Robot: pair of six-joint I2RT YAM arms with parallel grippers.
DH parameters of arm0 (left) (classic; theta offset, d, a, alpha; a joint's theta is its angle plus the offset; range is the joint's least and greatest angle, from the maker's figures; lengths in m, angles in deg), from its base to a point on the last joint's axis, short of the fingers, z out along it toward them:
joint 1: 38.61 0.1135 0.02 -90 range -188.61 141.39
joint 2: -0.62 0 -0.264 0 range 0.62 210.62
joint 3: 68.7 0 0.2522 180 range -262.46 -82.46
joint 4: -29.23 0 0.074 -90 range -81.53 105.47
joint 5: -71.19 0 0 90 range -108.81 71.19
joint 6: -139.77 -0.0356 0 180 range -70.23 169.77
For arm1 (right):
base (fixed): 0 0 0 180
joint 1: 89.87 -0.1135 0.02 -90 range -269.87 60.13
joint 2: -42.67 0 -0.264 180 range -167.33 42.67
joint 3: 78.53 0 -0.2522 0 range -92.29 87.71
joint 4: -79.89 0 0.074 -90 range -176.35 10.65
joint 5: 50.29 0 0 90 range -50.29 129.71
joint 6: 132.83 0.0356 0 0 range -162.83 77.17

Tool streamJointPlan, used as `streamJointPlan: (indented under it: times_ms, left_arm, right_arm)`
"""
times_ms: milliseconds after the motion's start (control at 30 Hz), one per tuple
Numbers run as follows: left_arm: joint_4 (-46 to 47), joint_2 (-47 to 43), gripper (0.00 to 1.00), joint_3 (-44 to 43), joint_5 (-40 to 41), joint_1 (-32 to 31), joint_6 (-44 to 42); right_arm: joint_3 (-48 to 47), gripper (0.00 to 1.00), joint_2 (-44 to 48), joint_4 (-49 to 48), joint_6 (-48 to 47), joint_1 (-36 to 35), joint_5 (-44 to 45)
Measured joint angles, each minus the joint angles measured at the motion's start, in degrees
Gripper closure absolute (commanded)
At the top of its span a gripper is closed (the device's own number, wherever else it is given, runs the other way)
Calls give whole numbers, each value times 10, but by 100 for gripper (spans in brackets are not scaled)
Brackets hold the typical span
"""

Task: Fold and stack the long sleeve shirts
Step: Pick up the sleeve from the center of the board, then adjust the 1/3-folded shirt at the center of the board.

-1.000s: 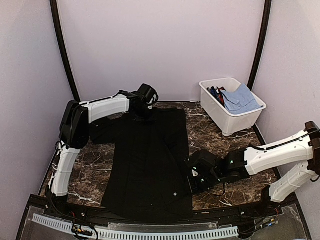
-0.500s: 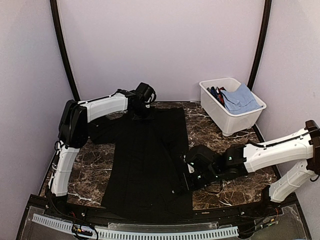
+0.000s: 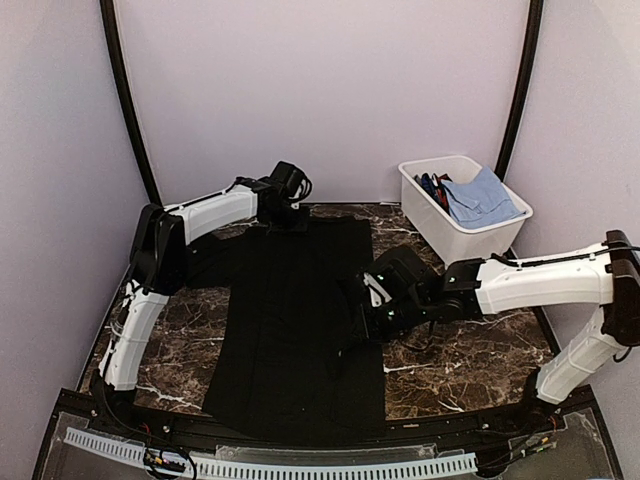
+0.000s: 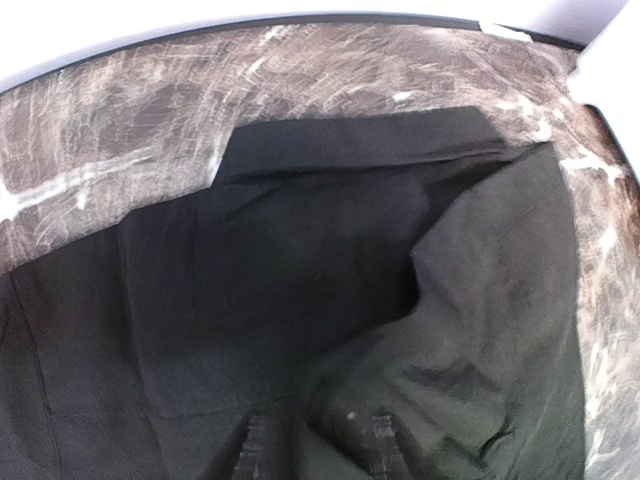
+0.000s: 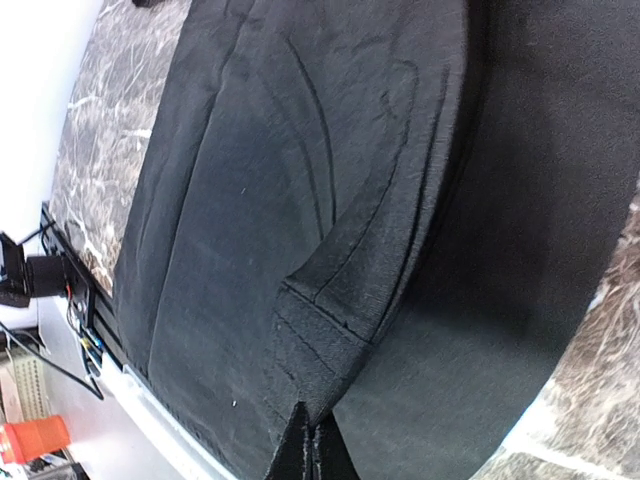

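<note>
A plain black long sleeve shirt (image 3: pixel 290 320) lies spread flat on the marble table (image 3: pixel 450 360), collar toward the far wall. My left gripper (image 3: pixel 285 205) hovers at the collar; in the left wrist view (image 4: pixel 317 445) its fingers (image 4: pixel 254 444) stand apart over a rumpled fold of the shirt (image 4: pixel 300 260), gripping nothing that I can see. My right gripper (image 3: pixel 362 315) is at the shirt's right edge, shut on the sleeve cuff (image 5: pixel 320 340) and holding it raised above the shirt body (image 5: pixel 250 200); its fingertips (image 5: pixel 310 445) meet on the cloth.
A white bin (image 3: pixel 500 232) holding a blue cloth (image 3: pixel 482 196) and other garments stands at the back right. Black frame posts and lilac walls close in the table. A perforated rail (image 3: pixel 270 462) runs along the near edge.
My right gripper has moved left and away from the near edge, carrying the sleeve cuff up over the shirt. My left gripper has shifted slightly toward the far wall at the collar.
</note>
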Motion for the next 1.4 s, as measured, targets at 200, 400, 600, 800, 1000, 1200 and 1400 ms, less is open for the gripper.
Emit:
streamJointPlan:
  times_ms: [200,400,600,800,1000,1200,1400]
  left_arm:
    - [-19,9,40,6,-10,4,3]
    - [-5,-67,37,146,-26,7,18]
    - [37,-201,37,338,-76,12,51]
    - [119,-375,40,533,-127,24,108]
    - [245,-472,39,704,-176,26,183]
    - [325,-484,32,794,-160,-29,231]
    - [391,-457,29,774,-106,-97,258]
  right_arm:
    - [21,100,-2,-16,-2,26,-18]
    - [23,100,1,-12,-8,33,-22]
    - [-39,100,0,20,-33,40,-18]
    - [-190,100,-28,29,-76,76,-16]
    - [-338,100,-100,44,-131,108,-21]
    - [-477,100,-182,63,-180,123,-32]
    - [-576,100,-230,66,-207,144,-40]
